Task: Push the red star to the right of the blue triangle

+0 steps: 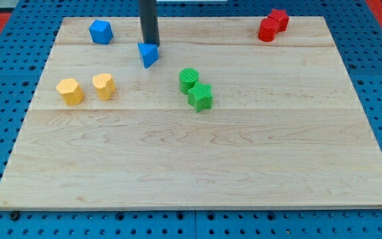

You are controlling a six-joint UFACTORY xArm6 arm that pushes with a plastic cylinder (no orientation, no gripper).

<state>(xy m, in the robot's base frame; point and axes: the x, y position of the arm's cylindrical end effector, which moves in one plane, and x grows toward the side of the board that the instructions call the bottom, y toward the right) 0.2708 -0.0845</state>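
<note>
The blue triangle lies in the upper left part of the wooden board. My tip is right at its top edge, touching or nearly touching it. Two red blocks sit together at the view's top right: one looks star-shaped and the other rounder, just below and left of it. I cannot tell for sure which is the star. Both are far to the right of the triangle and my tip.
A blue block sits at the top left. Two yellow blocks lie at the left. Two green blocks touch each other near the middle, below and right of the triangle. Blue pegboard surrounds the board.
</note>
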